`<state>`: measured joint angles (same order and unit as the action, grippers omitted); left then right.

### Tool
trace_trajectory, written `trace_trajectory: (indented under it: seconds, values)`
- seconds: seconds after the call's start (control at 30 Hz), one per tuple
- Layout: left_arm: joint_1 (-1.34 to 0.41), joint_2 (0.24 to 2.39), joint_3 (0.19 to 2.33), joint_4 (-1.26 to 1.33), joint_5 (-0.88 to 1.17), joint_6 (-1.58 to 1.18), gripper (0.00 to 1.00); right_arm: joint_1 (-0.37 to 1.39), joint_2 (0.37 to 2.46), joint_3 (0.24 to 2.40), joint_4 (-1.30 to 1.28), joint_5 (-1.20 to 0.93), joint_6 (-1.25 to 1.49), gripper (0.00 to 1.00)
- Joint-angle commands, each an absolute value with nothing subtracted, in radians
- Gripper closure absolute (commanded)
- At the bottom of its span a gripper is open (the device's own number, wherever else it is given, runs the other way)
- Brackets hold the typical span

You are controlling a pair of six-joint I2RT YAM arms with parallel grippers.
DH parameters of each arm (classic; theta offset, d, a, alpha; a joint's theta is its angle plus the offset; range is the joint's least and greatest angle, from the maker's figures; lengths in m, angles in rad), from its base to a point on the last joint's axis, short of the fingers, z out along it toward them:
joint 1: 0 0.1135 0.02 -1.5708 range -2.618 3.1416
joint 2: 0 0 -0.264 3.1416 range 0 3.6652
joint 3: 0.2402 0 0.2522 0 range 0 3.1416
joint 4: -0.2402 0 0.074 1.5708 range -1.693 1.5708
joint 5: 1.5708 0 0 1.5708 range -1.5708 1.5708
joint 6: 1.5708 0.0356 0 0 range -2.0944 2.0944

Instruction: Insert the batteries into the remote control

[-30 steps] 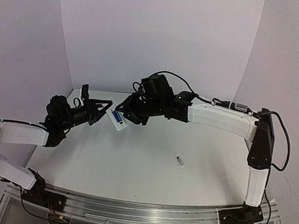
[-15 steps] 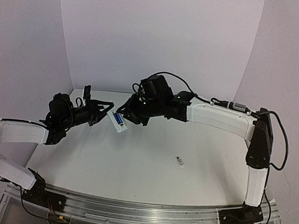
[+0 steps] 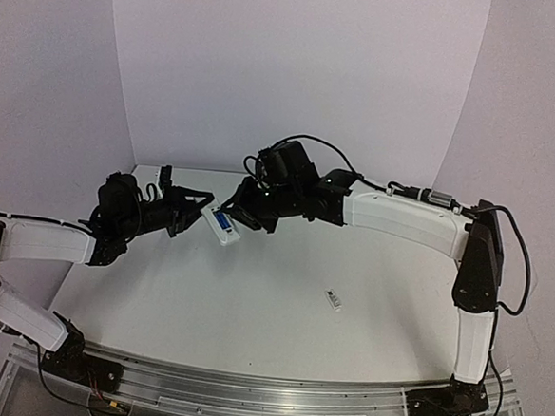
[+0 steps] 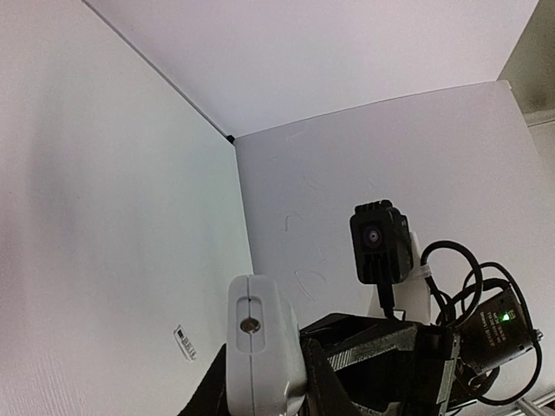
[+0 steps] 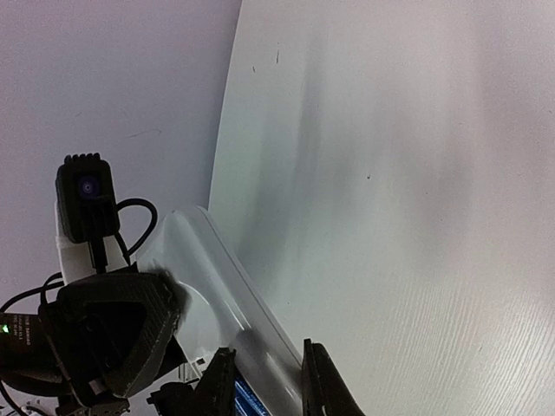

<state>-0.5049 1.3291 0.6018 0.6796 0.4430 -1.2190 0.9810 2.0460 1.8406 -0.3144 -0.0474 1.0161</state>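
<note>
A small white rectangular remote control (image 3: 222,231) is held off the white table (image 3: 251,311), between the two black robot arms near the far left corner. The left gripper (image 3: 204,206) is pinching one end of it. The right gripper (image 3: 238,216) straddles the other side, one black finger on each flank; whether it is pressing cannot be told.

Blue shows in the open recess, so the blue cylindrical batteries (image 3: 221,220) appear to be at least partly in. Whether both are fully seated is unclear. A tiny white rectangular cover piece (image 3: 333,299) lies on the table well apart, not yet fitted.

From above, the remote control's long axis runs diagonally, from far left to near right. Its recess side faces upward. The left wrist view shows one end face, marked with a small round dot.
</note>
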Motion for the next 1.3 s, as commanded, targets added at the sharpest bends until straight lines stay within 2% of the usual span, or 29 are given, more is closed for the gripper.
trace_trajectory:
  seconds: [0.0, 0.63, 0.83, 1.13, 1.27]
  values:
    - [-0.5, 1.289, 0.739, 0.939, 0.357, -1.279, 1.0, 1.028, 2.105, 1.791, -0.508, -0.135, 0.976, 0.79]
    - [-0.492, 1.196, 0.764, 0.741, 0.337, -1.328, 1.0, 1.082, 2.096, 1.866, -0.578, -0.074, 0.735, 0.73]
    - [-0.492, 1.186, 0.75, 0.726, 0.425, -1.262, 1.0, 1.085, 2.13, 1.949, -0.617, -0.114, 0.677, 0.68]
    - [-0.493, 1.126, 0.664, 0.762, 0.55, -1.135, 1.0, 1.085, 2.059, 1.981, -0.617, -0.064, 0.615, 0.65]
    - [-0.492, 1.105, 0.641, 0.773, 0.564, -1.106, 1.0, 1.084, 2.034, 1.976, -0.615, -0.137, 0.607, 0.62]
